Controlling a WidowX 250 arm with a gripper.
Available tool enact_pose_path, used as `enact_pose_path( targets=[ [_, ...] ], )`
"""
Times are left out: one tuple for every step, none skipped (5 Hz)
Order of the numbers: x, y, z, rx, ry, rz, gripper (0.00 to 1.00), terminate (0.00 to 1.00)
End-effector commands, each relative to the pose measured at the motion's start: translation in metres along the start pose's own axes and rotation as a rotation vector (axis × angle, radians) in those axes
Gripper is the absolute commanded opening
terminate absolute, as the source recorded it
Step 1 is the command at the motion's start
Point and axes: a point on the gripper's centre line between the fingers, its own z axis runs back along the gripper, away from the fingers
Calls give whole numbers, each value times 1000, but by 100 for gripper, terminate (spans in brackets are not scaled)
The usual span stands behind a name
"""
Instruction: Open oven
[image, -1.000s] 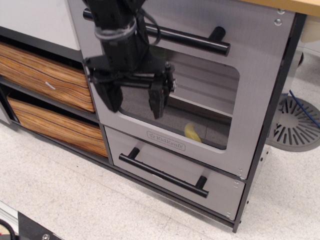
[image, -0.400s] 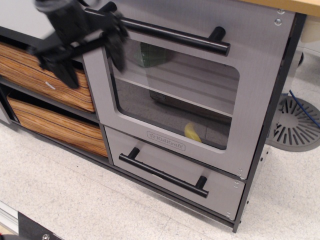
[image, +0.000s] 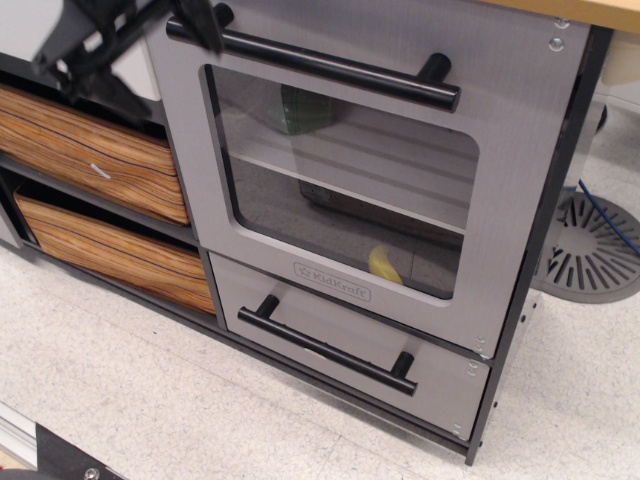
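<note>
- The tool (image: 130, 40) sits blurred at the upper left of the frame, partly cut off; whether its jaws are apart or together cannot be told.
- Below it lie two wood-grain drawers (image: 85, 150).
- The oven (image: 340, 200) fills the centre, door flush, its bar handle (image: 320, 65) near the top.
- A small grey drawer (image: 340, 345) sits beneath.

Oven (image: 330, 180) door shut, black bar handle (image: 315, 62) across top, clear window showing a yellow object (image: 384, 265) on the floor inside and a green item (image: 305, 108) on the upper shelf. Pincer (image: 135, 40) blurred at top left, near handle's left end; jaw state unclear. Grey drawer (image: 340, 340) below. Wood-grain drawers (image: 90, 190) left.
</note>
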Motion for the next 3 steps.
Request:
enact_pose_path(
  targets=[
    [4,-23,3,-77,-21,196,100,0],
    [4,-32,-8,-54,-30,240,100,0],
    [3,-39,-17,-45,16,328,100,0]
  ],
)
